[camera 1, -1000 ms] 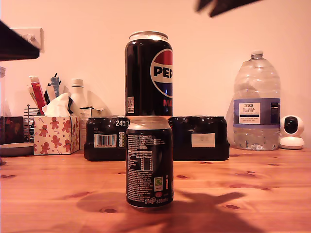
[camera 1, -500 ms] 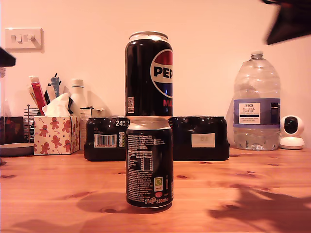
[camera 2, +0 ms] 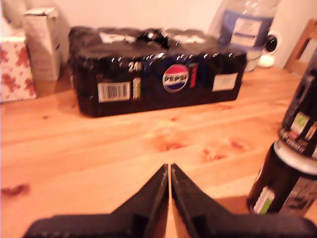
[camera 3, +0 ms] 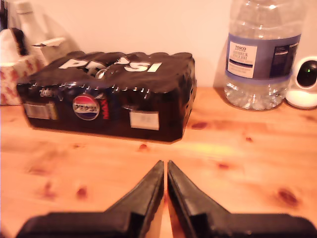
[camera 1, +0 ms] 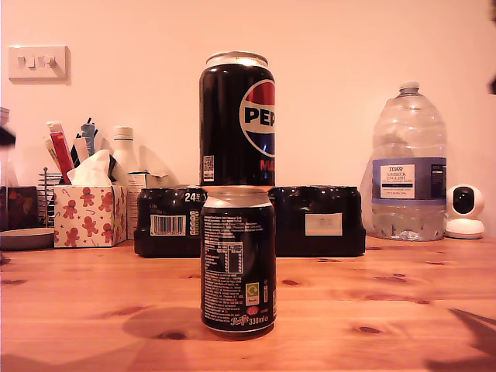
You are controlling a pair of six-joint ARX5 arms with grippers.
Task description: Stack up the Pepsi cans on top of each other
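Two black Pepsi cans stand stacked in the middle of the wooden table: the upper can (camera 1: 236,120) shows its round logo and rests upright on the lower can (camera 1: 238,260), which shows its white small print. Nothing touches them. The first wrist view shows the lower can (camera 2: 285,183) and part of the upper can (camera 2: 303,111) off to one side. My first gripper (camera 2: 169,169) is shut and empty, hovering over bare wood. My second gripper (camera 3: 165,166) is also shut and empty; no can appears in its view. In the exterior view, neither gripper can be made out.
The black shrink-wrapped multipack (camera 1: 322,221) lies behind the stack. In the exterior view a big water bottle (camera 1: 408,167) and a small white camera (camera 1: 465,211) stand at the right, and a gingerbread tissue box (camera 1: 89,213) and a utensil holder stand at the left.
The dark arm parts at the exterior view's upper right and left edge have pulled out of frame, and their shadows on the table have receded. The stacked cans have not moved.
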